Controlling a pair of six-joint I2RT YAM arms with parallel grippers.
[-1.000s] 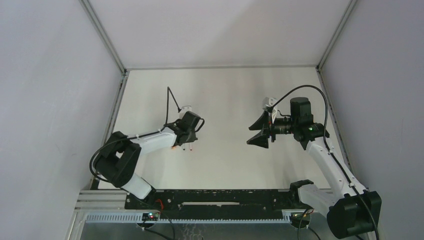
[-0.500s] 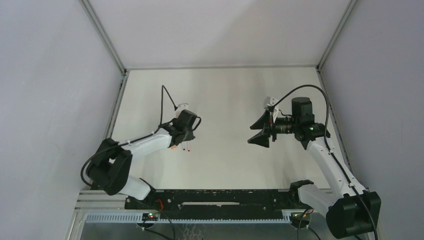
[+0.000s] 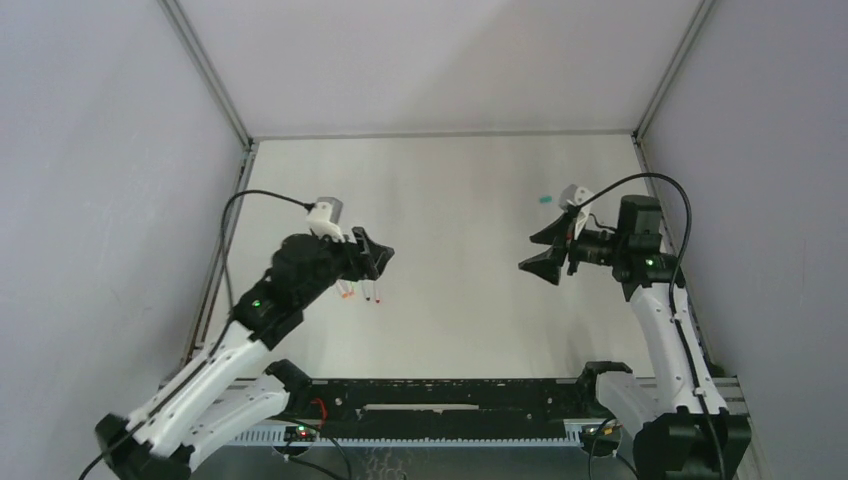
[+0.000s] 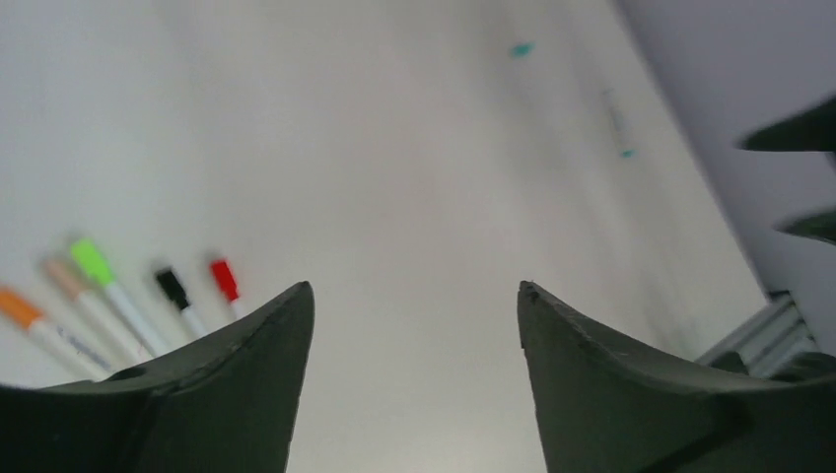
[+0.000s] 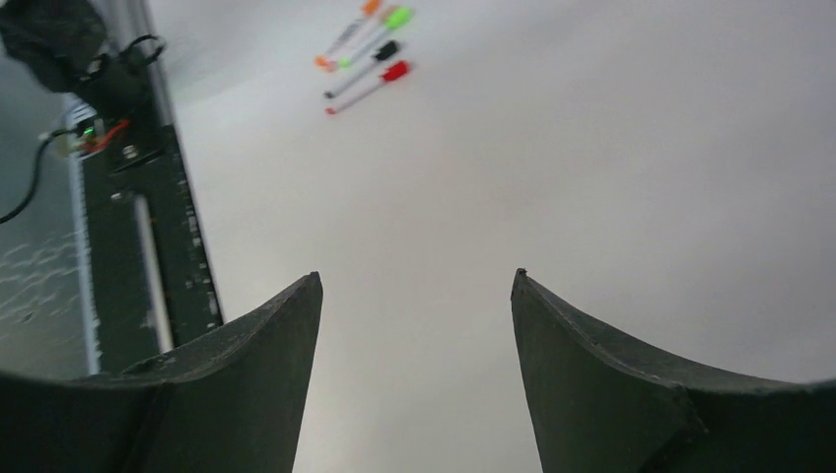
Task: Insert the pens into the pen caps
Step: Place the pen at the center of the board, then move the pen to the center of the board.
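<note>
Several white pens lie side by side on the table: orange, green, black and red ends show in the left wrist view, just left of my left gripper. That gripper is open and holds nothing; in the top view it hovers just above the pens. A lone teal pen cap lies far off, with a thin teal-tipped pen to its right. My right gripper is open and empty, raised at the right, below the teal cap.
The black rail with the arm bases runs along the near edge. Grey walls close in the left and right sides, with metal posts at the back corners. The right wrist view sees the pen row far away.
My left gripper has opened and drawn back from the pens, which stay on the table. The right arm has swung right, uncovering the teal cap.
</note>
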